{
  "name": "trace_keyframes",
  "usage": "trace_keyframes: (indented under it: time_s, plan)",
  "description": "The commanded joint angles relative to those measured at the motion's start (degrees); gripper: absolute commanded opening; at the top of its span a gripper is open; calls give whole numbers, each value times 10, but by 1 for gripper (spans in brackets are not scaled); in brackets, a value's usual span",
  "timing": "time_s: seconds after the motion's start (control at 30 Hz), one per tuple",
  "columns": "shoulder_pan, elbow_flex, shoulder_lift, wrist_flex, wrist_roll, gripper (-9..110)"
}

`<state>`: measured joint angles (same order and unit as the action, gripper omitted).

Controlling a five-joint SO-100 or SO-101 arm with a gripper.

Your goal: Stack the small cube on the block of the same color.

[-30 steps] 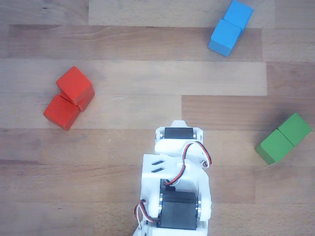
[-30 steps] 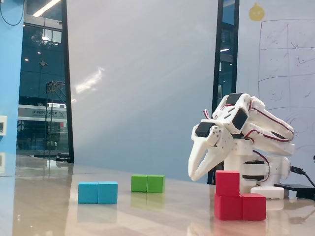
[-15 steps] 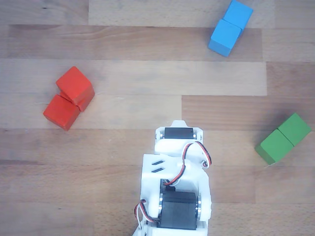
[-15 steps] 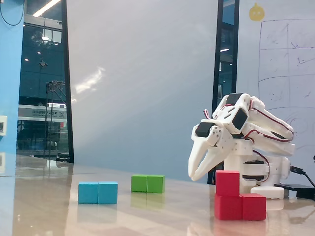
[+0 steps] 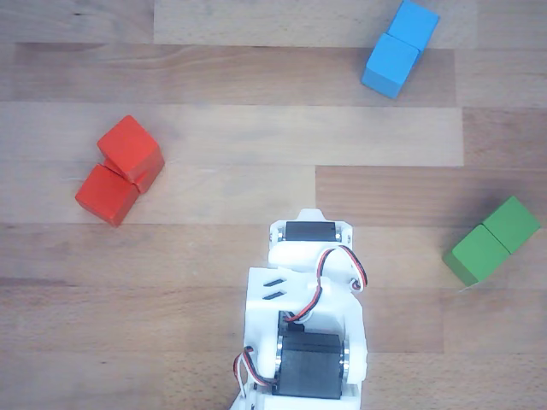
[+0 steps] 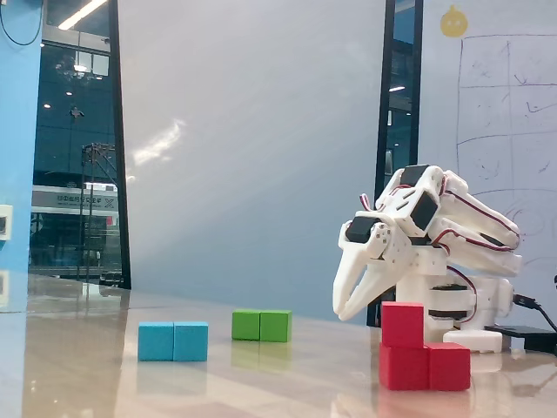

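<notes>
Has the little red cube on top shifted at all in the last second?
No. The small cube sits over the same end of the block as before.

Small red cube (image 6: 403,324) atop red block's (image 6: 426,367) left half, fixed view.

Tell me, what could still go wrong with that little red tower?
The small cube sits over only one end of the red block, slightly askew in the other view, so a knock might topple it. The gripper hangs well away from the stack, but swinging toward it could clip it.
</notes>
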<state>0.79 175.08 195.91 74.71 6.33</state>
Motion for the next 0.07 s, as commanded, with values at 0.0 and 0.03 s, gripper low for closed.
trace_keyframes:
  time_s: [0.0, 0.03]
  plan:
    - [3, -5, 17, 4, 1, 0]
    - [3, -5, 17, 4, 1, 0]
